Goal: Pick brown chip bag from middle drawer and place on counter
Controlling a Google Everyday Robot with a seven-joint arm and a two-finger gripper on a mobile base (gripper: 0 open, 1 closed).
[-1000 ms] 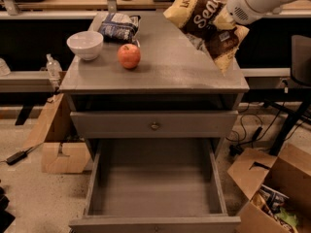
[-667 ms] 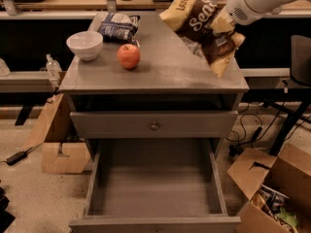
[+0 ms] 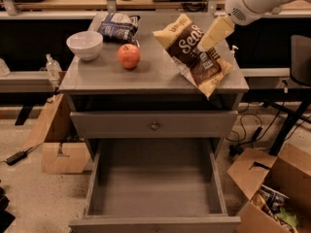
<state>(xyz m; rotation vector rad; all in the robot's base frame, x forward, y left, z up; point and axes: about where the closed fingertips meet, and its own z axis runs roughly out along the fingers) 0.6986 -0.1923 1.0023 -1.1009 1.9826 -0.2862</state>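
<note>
The brown chip bag (image 3: 192, 57) with white "Sea Salt" lettering lies slanted on the right side of the grey counter (image 3: 146, 79). Its lower tan end reaches the counter's front right edge. My gripper (image 3: 204, 46) comes down from the upper right on the white arm and is open, holding nothing. The middle drawer (image 3: 155, 193) stands pulled out below, and its bare grey floor holds nothing.
On the counter's left are a white bowl (image 3: 85, 43), a red apple (image 3: 129, 56) and a dark blue-and-white snack bag (image 3: 118, 27). A closed drawer front with a small knob (image 3: 154, 125) sits above the open drawer. Cardboard boxes stand on the floor left (image 3: 58, 152) and right (image 3: 272, 188).
My gripper has opened and released the brown chip bag, which has gone from the air above the counter's right rear down onto the counter top and a little forward.
</note>
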